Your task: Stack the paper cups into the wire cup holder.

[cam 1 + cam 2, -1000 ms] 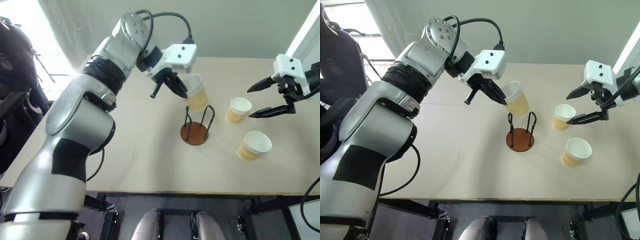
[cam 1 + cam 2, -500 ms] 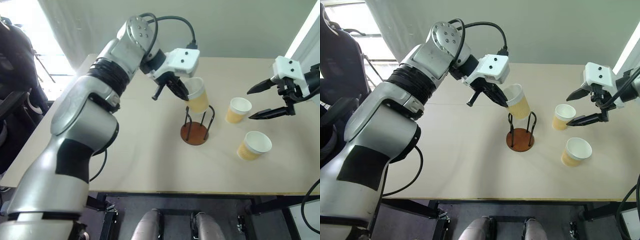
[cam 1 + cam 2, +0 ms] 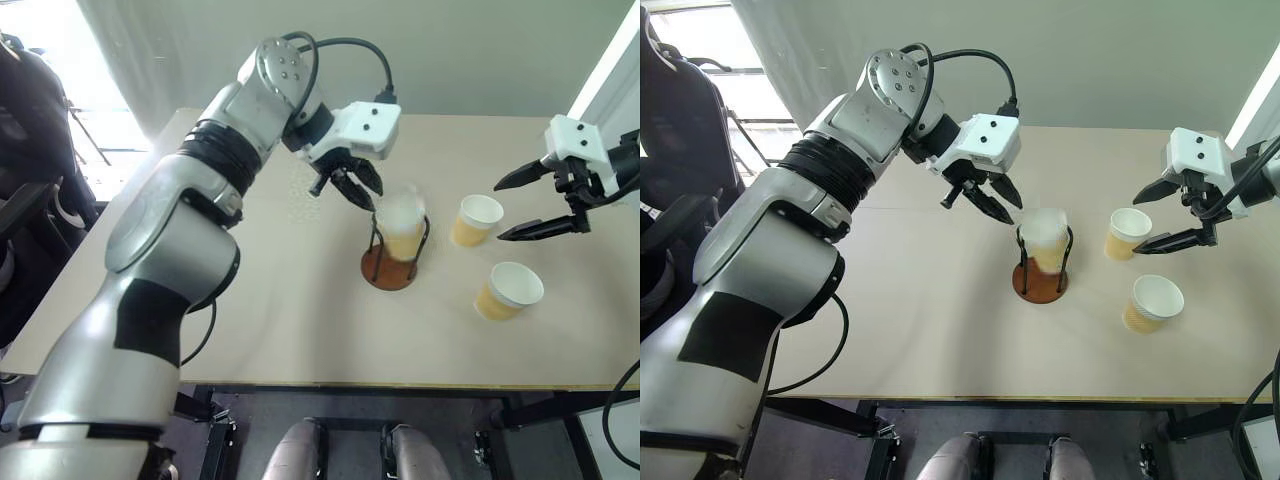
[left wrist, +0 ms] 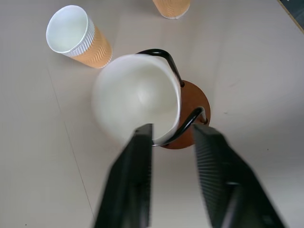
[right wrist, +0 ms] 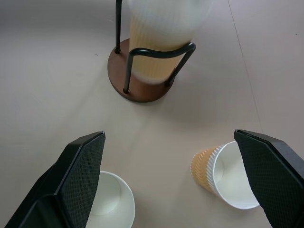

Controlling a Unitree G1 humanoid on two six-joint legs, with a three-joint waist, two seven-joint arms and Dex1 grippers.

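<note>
1 cup (image 3: 1044,240) in wire holder (image 3: 1041,282)

A pale beige table (image 3: 920,330) is seen across the frame's middle. The wire cup holder (image 3: 1040,282) is set at centre, and two paper cups (image 3: 1127,232) (image 3: 1153,303) are placed right of it, standing apart.

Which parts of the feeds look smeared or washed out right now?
Left eye view: the cup in the wire cup holder is motion-smeared, and the window at upper left is blown out. Left wrist view: the left gripper fingers are soft. Right wrist view: the same cup's top blurs.
</note>
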